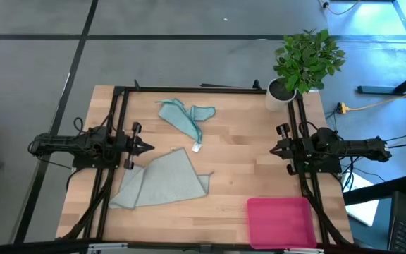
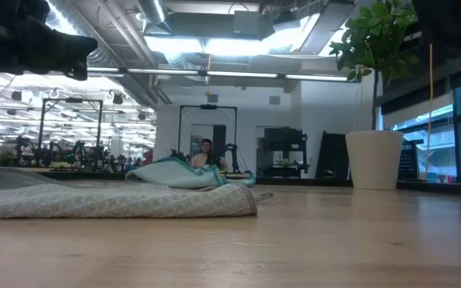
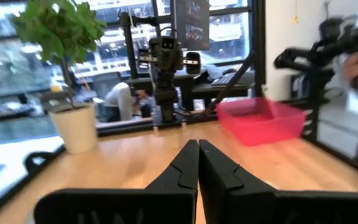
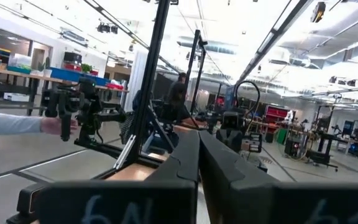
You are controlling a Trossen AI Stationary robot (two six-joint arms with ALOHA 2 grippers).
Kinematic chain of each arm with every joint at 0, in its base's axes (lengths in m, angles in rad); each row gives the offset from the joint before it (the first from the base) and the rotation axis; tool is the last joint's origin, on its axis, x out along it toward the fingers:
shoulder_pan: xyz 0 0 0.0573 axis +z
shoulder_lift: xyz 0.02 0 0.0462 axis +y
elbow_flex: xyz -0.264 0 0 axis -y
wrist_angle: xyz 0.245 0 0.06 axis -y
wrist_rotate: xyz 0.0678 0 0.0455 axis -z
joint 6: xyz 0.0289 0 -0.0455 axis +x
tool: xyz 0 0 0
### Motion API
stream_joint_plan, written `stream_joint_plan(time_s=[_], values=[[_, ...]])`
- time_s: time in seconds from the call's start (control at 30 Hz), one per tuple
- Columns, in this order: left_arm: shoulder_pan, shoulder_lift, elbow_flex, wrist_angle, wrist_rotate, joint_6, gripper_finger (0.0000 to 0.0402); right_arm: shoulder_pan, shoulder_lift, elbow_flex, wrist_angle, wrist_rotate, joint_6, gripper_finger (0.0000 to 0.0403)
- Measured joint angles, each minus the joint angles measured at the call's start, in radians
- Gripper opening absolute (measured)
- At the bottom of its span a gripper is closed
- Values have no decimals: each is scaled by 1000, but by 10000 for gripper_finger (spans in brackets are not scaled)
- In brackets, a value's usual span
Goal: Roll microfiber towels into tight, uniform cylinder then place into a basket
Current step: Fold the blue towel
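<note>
Two microfiber towels lie loose on the wooden table. The small teal-blue one (image 1: pixel 184 117), crumpled, with a white tag (image 1: pixel 197 147), sits toward the far edge. The larger grey-green one (image 1: pixel 162 180) lies spread flat near the left side. The pink basket (image 1: pixel 280 221) stands at the near right corner. My left gripper (image 1: pixel 151 147) is shut and level at the table's left edge, just beside the grey-green towel's far corner, touching nothing. My right gripper (image 1: pixel 273 149) is shut at the right edge, above the table, empty.
A potted plant in a white pot (image 1: pixel 282 93) stands at the far right corner. Black frame rails (image 1: pixel 115 141) run along the table's left and right sides. Bare wood (image 1: pixel 238 162) lies between the towels and the basket. A person's sleeve (image 4: pixel 11 121) shows beyond the table.
</note>
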Motion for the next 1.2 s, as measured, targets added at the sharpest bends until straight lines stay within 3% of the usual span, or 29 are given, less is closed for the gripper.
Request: stream_joint_plan(time_s=[0.27, 0.43, 0.7, 0.93, 1.2], values=[[0, 0, 0, 32, -13, 37, 0, 0, 0, 0, 41, 8, 5, 4], [0, 0, 1, 114, -14, 37, 0, 0, 0, 4, 61, 100, 55, 3], [0, 0, 40, 114, -57, 138, 0, 0, 68, 213, -188, 262, 43, 2], [0, 4, 40, 58, -105, 140, 0, 0, 340, 482, -463, 408, 33, 1], [0, 4, 40, 33, -120, 139, 0, -30, 733, 707, -538, 463, 106, 5]])
